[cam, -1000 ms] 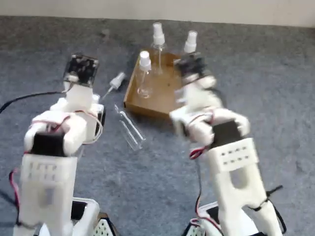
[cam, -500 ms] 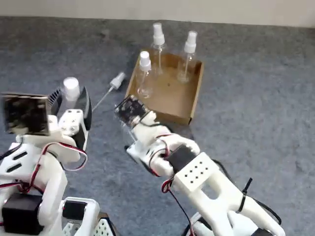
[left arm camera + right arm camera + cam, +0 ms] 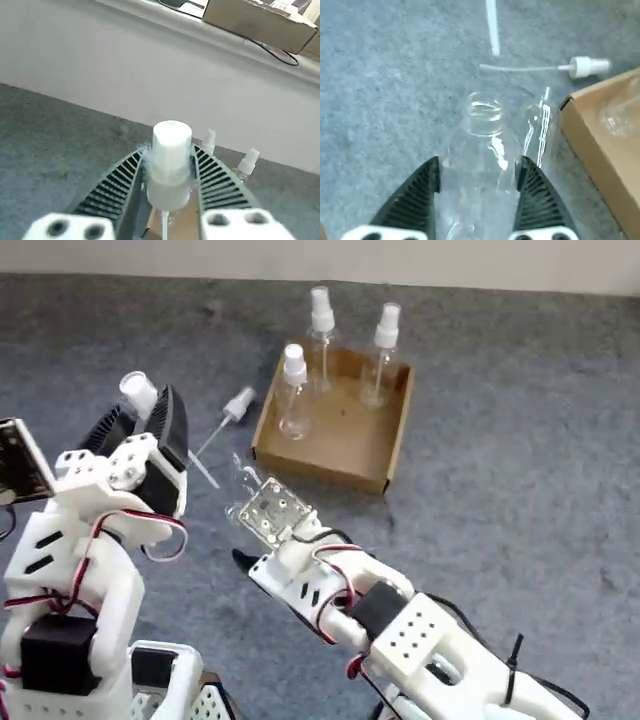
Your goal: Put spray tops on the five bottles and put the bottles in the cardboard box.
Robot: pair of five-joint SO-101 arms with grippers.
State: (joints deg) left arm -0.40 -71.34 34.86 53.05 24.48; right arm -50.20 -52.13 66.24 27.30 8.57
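My left gripper (image 3: 142, 408) is shut on a white spray top (image 3: 138, 392), held up above the carpet at the left; its thin tube (image 3: 200, 468) slants down toward the middle. From the left wrist, that spray top (image 3: 170, 162) stands upright between the ribbed fingers (image 3: 120, 175). My right gripper (image 3: 479, 167) is shut on an open-necked clear bottle (image 3: 482, 130), close in front of the cardboard box (image 3: 392, 445). A second clear bottle (image 3: 540, 120) lies right beside it. A loose spray top (image 3: 238, 403) rests on the carpet left of the box. Three capped bottles (image 3: 293, 390) stand in the box.
Grey carpet covers the table. The box corner (image 3: 600, 140) is close beside the right gripper. The loose spray top (image 3: 582, 66) and its tube lie just beyond the held bottle. A pale wall (image 3: 100, 65) runs along the back.
The right arm swung from the box over to the two lying bottles and closed on one. The left arm lifted its spray top and tilted it, the tube now slanting toward the right gripper.
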